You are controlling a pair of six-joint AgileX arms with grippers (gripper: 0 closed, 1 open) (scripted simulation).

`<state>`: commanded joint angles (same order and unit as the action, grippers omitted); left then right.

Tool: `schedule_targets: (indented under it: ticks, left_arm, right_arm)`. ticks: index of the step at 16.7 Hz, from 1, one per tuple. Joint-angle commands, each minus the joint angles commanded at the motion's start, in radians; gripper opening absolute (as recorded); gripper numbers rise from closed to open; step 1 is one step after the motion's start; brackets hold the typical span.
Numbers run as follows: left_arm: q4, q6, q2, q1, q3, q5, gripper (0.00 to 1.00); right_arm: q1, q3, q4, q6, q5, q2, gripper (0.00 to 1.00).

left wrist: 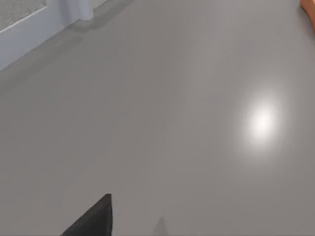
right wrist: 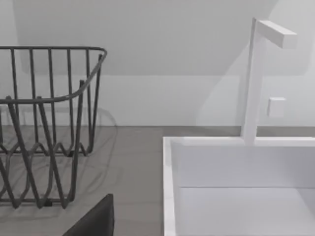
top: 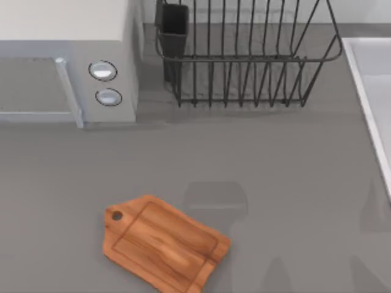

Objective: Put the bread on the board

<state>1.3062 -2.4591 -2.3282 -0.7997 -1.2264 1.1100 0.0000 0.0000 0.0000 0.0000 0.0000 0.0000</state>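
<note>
The board, reddish-brown wood with a groove and a short holed handle, lies slanted on the grey table near the front, left of the middle. The bread is out of view. A sliver of the board's orange-brown edge shows in the left wrist view, across a stretch of bare table. A dark part of my left gripper hangs above the bare grey table. A dark part of my right gripper sits over the table between the wire rack and the sink.
A white microwave stands at the back left. A dark wire dish rack is at the back centre. A white sink with a faucet runs along the right side.
</note>
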Motion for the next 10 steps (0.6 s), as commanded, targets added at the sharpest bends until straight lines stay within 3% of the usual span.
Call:
schedule_targets:
  ticks: [10]
  left_arm:
    - [-0.066,0.052,0.009,0.035,0.027,0.028,1.0]
  right_arm:
    - [0.0,0.0,0.0,0.0,0.0,0.0,1.0]
